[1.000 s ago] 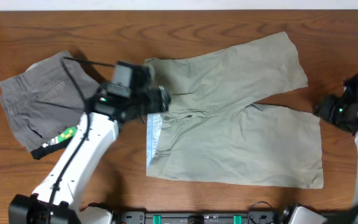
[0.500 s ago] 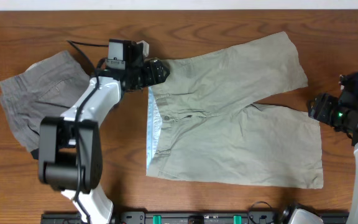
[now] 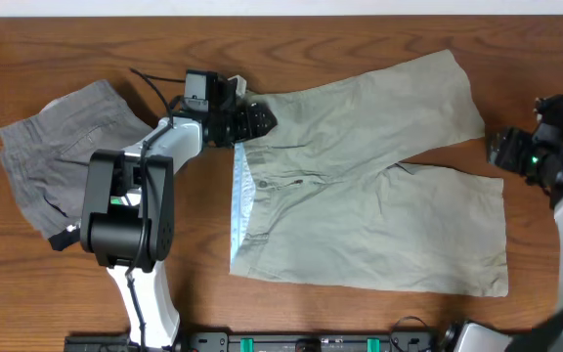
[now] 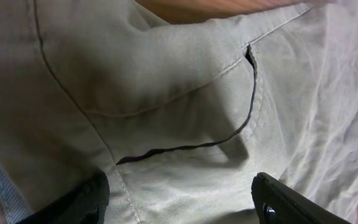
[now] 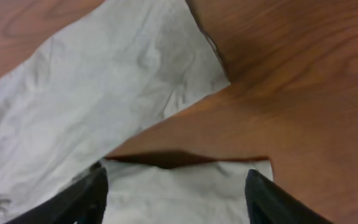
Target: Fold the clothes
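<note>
shorts: the pale khaki shorts (image 3: 360, 186) lie spread flat across the middle of the table (image 3: 86, 303), waistband at centre left, both legs running to the right; not yet folded.
step: reaching for the first fold, I judge.
left gripper: my left gripper (image 3: 257, 119) hovers over the upper waistband corner, fingers (image 4: 79, 202) apart over the pocket slit, holding nothing.
right gripper: my right gripper (image 3: 501, 149) sits at the right edge near the leg hems, fingers (image 5: 82, 196) apart, empty.
next: lower and pinch both ends, then carry one half over the other.
grey shorts: a darker pair (image 3: 52, 166) lies at the left.
writing: none readable; the pocket view is dim.
</note>
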Action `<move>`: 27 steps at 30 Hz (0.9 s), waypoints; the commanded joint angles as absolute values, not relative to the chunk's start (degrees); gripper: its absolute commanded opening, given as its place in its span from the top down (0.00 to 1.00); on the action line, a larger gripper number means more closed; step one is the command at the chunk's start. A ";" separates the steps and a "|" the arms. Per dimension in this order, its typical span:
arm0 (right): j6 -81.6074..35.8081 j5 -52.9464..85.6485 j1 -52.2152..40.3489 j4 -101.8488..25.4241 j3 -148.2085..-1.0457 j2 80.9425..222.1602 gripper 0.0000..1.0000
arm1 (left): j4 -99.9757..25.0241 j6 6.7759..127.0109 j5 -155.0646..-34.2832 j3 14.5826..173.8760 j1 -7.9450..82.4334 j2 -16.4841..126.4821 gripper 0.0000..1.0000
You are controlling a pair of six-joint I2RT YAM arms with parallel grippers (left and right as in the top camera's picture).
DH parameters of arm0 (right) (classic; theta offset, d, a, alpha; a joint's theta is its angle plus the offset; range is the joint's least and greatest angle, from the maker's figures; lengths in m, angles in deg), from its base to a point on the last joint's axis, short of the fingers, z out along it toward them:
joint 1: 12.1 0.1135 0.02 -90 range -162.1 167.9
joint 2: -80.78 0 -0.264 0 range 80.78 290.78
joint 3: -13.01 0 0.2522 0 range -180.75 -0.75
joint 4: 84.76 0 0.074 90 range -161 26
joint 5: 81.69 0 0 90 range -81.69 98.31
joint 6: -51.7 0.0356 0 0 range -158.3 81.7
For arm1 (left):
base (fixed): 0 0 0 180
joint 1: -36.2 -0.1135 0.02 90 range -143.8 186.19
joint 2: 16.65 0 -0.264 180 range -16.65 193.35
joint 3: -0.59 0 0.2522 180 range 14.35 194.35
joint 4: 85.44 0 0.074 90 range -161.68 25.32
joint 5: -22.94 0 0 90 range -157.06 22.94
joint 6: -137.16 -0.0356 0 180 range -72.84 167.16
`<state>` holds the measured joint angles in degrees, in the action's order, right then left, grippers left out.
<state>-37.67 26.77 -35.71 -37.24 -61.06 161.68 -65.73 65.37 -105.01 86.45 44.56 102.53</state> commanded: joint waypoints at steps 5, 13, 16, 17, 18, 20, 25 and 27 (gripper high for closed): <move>-38.13 27.44 -35.28 -49.09 -61.72 176.48 0.21 | -62.67 65.51 -103.96 85.84 44.80 107.82 0.24; -36.58 28.69 -35.43 -61.57 -61.72 189.55 0.20 | -60.02 65.46 -103.92 85.84 44.80 107.82 0.24; -35.05 28.78 -35.39 -64.15 -61.72 193.00 0.20 | -59.72 65.48 -103.92 85.84 44.80 107.82 0.24; -34.55 29.17 -35.36 -64.98 -61.72 194.21 0.21 | -59.72 65.51 -103.92 85.84 44.80 107.82 0.23; -34.37 29.96 -35.34 -65.78 -61.72 195.30 0.22 | -59.69 65.51 -103.94 85.84 44.80 107.82 0.24; -33.43 32.27 -35.32 -67.71 -61.72 197.57 0.25 | -59.52 65.48 -103.92 85.84 44.80 107.82 0.24; -31.58 36.21 -35.28 -70.37 -61.72 200.81 0.59 | -58.62 65.48 -103.90 85.84 44.80 107.82 0.24; -31.53 35.95 -35.28 -70.35 -61.72 200.81 0.75 | -58.45 65.48 -103.90 85.84 44.80 107.82 0.24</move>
